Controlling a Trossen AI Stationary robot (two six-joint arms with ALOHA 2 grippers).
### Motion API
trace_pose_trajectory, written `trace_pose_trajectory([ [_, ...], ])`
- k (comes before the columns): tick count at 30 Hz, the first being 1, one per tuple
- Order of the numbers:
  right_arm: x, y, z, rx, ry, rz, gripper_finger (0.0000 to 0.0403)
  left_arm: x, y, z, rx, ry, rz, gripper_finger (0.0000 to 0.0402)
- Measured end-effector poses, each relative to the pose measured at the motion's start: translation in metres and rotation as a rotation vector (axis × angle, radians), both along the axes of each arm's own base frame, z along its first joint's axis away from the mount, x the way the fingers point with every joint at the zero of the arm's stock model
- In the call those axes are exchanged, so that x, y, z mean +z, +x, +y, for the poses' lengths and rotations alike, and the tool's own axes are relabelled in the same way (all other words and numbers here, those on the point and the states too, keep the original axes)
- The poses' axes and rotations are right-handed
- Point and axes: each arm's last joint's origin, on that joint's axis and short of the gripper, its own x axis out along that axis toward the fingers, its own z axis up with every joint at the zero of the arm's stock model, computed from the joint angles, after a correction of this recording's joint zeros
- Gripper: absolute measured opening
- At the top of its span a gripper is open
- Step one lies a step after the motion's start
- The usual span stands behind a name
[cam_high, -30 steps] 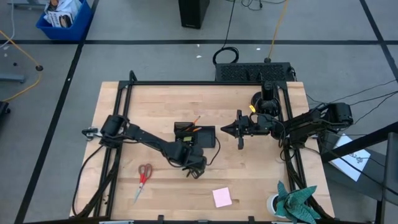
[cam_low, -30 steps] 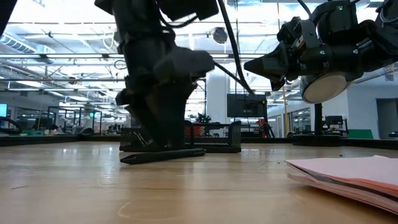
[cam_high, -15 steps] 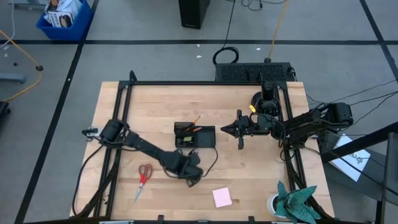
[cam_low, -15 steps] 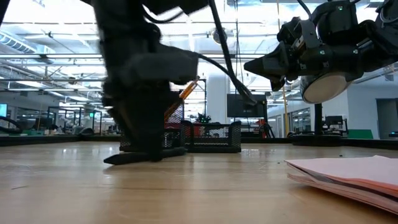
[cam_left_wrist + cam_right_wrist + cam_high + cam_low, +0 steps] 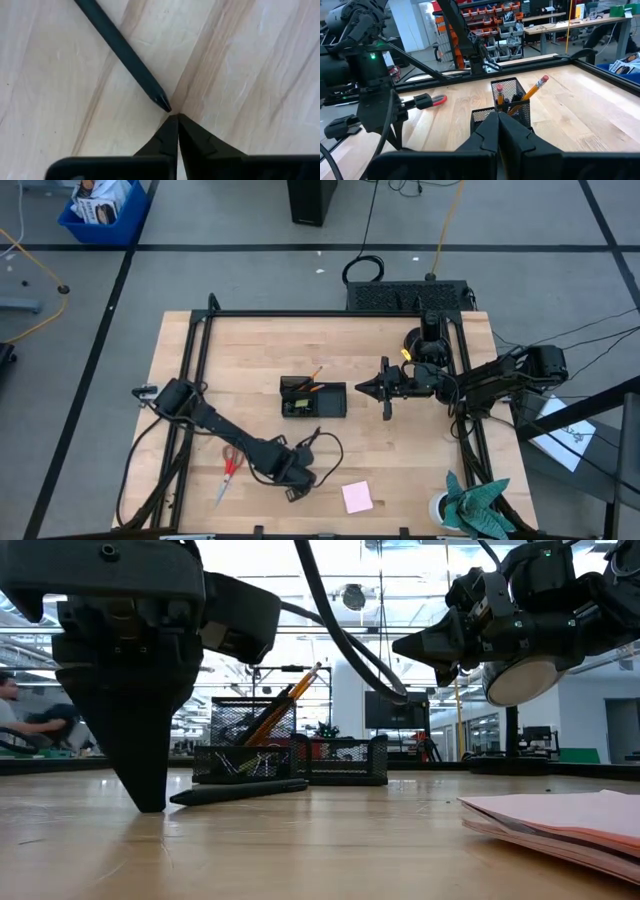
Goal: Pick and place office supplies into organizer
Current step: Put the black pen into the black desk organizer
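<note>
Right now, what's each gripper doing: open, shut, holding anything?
Left gripper: shut, empty, tips on the table just beside the dark pen.
Right gripper: shut, empty, hovering beside the organizer.

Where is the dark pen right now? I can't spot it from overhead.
In the low view the dark pen lies flat on the table, in front of the organizer. The left wrist view shows its tip just beyond the shut left gripper.

Bare wood surrounds the pen (image 5: pixel 121 51); the organizer (image 5: pixel 313 399) stands well apart.
</note>
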Motion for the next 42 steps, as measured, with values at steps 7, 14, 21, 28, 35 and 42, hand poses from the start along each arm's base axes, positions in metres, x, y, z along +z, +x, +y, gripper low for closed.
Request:
trace_pose_trajectory([
  [7,0.0,0.0,0.0,0.0,0.0,0.0,0.0,0.012,0.001,0.001,0.004,-0.004,-0.028,0.0073],
  [14,0.0,0.0,0.0,0.0,-0.003,0.0,0.0,0.058,-0.001,0.007,0.031,-0.008,-0.174,0.015],
  [21,0.0,0.0,0.0,-0.001,-0.001,0.0,0.0,0.068,0.011,0.034,0.099,0.064,-0.242,0.0215],
  [28,0.0,0.0,0.0,-0.001,-0.001,0.002,0.0,0.06,0.031,0.07,0.147,0.091,-0.261,0.0236],
  [35,0.0,0.0,0.0,-0.001,-0.006,0.001,0.0,0.044,0.045,0.086,0.127,0.067,-0.253,0.0223],
  [42,-0.002,0.0,0.0,0.0,-0.021,0.015,0.0,0.02,0.052,0.088,0.122,0.062,-0.21,0.0222],
])
